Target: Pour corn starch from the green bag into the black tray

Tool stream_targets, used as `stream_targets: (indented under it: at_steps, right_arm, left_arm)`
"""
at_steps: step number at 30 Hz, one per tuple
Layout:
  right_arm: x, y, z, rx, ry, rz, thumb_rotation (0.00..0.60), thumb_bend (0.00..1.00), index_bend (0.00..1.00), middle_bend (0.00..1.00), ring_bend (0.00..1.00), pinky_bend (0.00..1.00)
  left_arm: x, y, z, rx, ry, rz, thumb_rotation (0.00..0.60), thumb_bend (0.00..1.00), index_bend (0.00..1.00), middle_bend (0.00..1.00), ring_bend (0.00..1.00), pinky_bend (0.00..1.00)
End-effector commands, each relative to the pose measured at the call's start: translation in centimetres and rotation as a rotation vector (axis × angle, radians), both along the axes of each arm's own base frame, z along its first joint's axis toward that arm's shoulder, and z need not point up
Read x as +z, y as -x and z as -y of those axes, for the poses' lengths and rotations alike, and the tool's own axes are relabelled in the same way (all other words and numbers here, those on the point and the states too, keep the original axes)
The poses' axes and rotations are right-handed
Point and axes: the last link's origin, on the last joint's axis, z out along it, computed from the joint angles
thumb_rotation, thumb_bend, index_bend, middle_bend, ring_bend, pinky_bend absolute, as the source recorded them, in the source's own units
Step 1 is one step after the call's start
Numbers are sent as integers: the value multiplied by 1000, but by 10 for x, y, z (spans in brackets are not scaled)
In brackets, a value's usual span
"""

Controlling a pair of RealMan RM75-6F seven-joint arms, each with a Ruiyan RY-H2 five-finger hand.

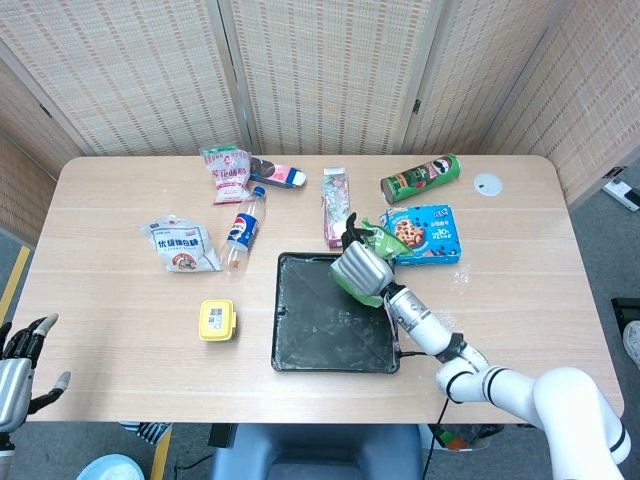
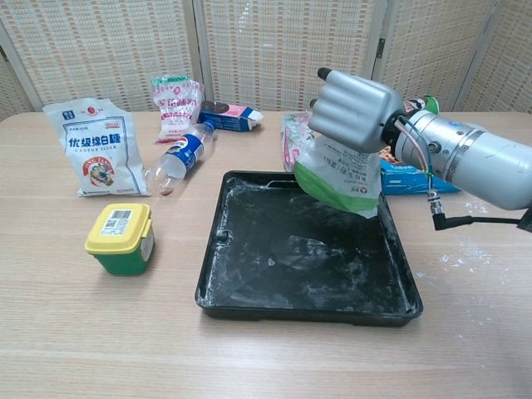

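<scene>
My right hand (image 2: 353, 108) is clamped around the green bag (image 2: 339, 179), holding it tilted above the far right corner of the black tray (image 2: 274, 287). My left hand (image 1: 18, 362) hangs off the table's near-left edge, fingers apart, holding nothing. Legible labels: the blue biscuit box (image 1: 432, 232) reads "30", and the yellow-lidded tub (image 2: 121, 238) carries a barcode sticker.

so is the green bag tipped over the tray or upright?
Tipped. The right hand holds the green bag slanted, hanging over the black tray at its far right corner. No starch stream is visible.
</scene>
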Motion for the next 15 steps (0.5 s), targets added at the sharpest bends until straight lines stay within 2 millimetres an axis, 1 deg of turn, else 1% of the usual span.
stream_targets:
  at_steps: [1, 3, 7, 15]
  right_arm:
    - [0, 1, -1, 9, 8, 25, 600, 162, 676, 436, 507, 206]
    - [-2, 3, -2, 25, 33, 6, 600, 162, 676, 443, 525, 206]
    - [-9, 7, -5, 38, 45, -45, 600, 163, 676, 443, 506, 206]
    - [-18, 16, -8, 22, 41, -84, 600, 163, 679, 443, 514, 198]
  left_arm:
    - [-1, 1, 1, 4, 0, -3, 600, 346, 129, 170, 201, 0]
    - [-3, 2, 2, 12, 11, 1, 600, 346, 129, 171, 201, 0]
    - [-4, 0, 1, 8, 17, 3, 600, 346, 129, 172, 201, 0]
    - [-3, 2, 1, 13, 14, 0, 600, 346, 129, 172, 199, 0]
